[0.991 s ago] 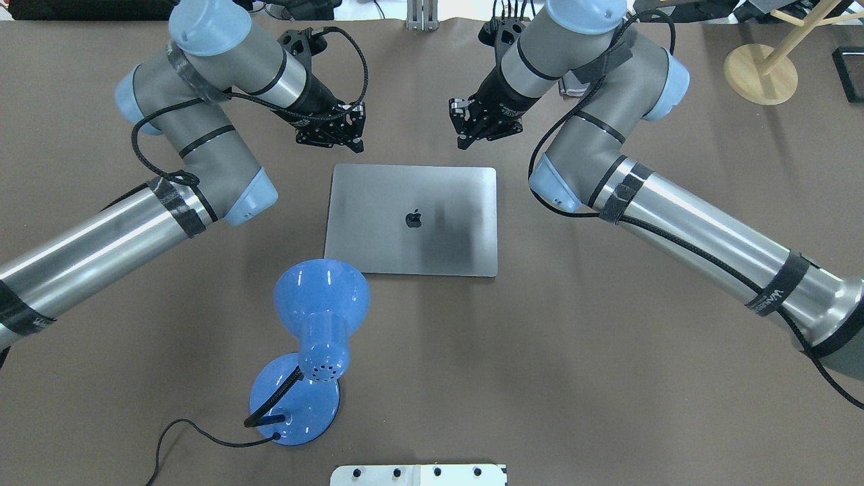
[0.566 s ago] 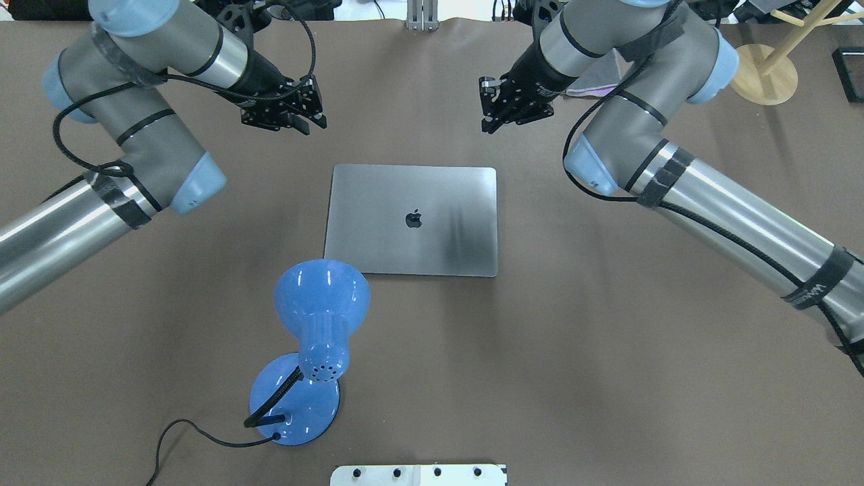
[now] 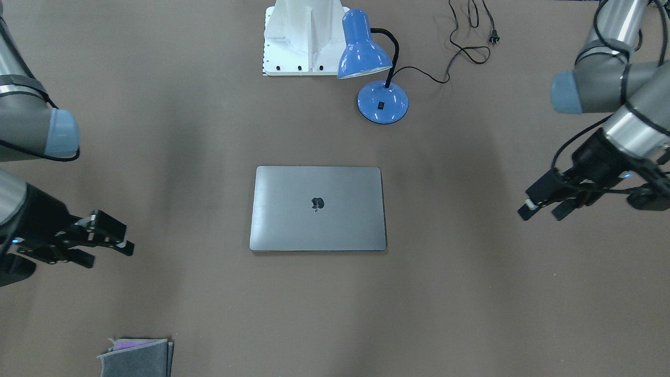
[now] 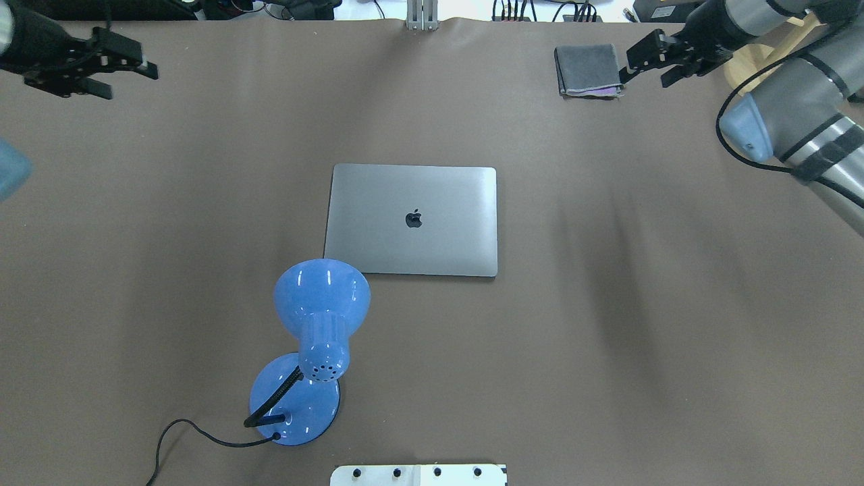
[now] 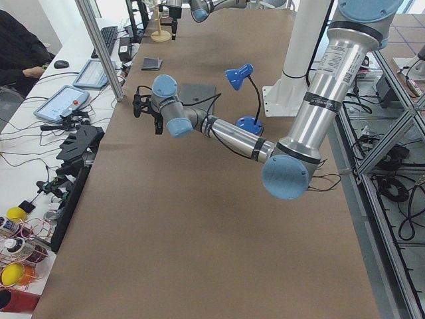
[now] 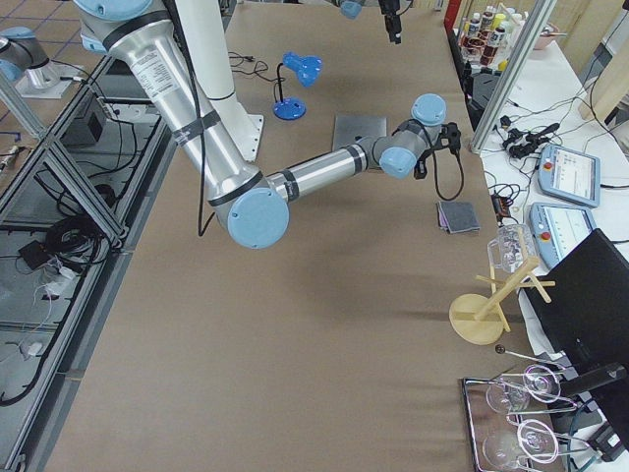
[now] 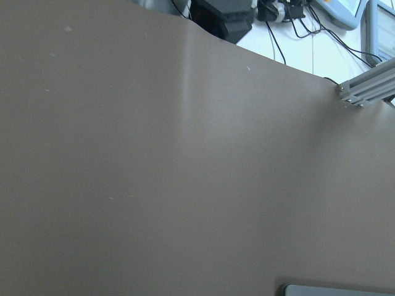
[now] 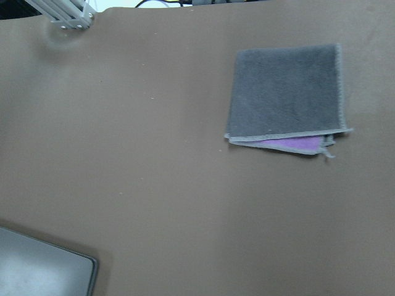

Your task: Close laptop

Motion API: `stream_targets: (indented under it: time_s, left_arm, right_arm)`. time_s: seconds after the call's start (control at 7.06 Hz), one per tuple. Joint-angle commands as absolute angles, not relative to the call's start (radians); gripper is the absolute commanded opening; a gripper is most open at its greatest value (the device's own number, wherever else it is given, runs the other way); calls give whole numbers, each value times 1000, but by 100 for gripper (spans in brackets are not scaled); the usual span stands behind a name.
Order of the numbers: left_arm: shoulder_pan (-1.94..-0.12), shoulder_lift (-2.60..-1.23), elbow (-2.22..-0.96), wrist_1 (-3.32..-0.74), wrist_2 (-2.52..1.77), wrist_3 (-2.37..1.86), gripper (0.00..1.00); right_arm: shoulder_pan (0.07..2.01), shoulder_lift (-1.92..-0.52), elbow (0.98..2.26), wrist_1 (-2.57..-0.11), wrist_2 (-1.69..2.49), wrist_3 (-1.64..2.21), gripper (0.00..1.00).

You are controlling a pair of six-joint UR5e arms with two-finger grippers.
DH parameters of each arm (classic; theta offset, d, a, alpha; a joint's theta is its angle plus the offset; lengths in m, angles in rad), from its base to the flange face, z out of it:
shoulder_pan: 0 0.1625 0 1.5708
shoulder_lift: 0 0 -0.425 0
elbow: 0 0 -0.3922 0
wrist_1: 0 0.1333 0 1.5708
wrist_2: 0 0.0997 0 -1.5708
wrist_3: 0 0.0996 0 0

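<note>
- Laptop [image 4: 412, 219]: I read it as shut, lid flat down with the logo up, lying mid-table.
- Left gripper [image 4: 131, 84]: fingers apart and empty, over the far-left corner, well apart from the laptop.
- Right gripper [image 4: 644, 77]: fingers apart and empty, just beside the cloth [image 4: 588, 69].
- Progress: closing looks complete to me; I judge nothing remains.

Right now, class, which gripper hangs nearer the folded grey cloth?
The right gripper, just beside the grey cloth; the left gripper is far off on the opposite side.
</note>
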State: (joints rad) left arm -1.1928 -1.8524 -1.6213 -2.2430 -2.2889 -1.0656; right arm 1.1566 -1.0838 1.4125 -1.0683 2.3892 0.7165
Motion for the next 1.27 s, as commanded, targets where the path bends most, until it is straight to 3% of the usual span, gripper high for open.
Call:
stream_targets:
  time_s: [0.0, 0.42, 1.13]
  left_arm:
    - [-1343, -1625, -1677, -2204, -2333, -698, 98]
    - [-1518, -1521, -1639, -1893, -2327, -288, 98]
    - [-1597, -1522, -1609, -1816, -2339, -204, 98]
  right_arm:
    - [1206, -1239, 1556, -1276, 2332, 472, 100]
    - [1328, -1301, 1759, -1888, 2152, -33, 100]
    - [1586, -1535, 1770, -1917, 2402, -175, 100]
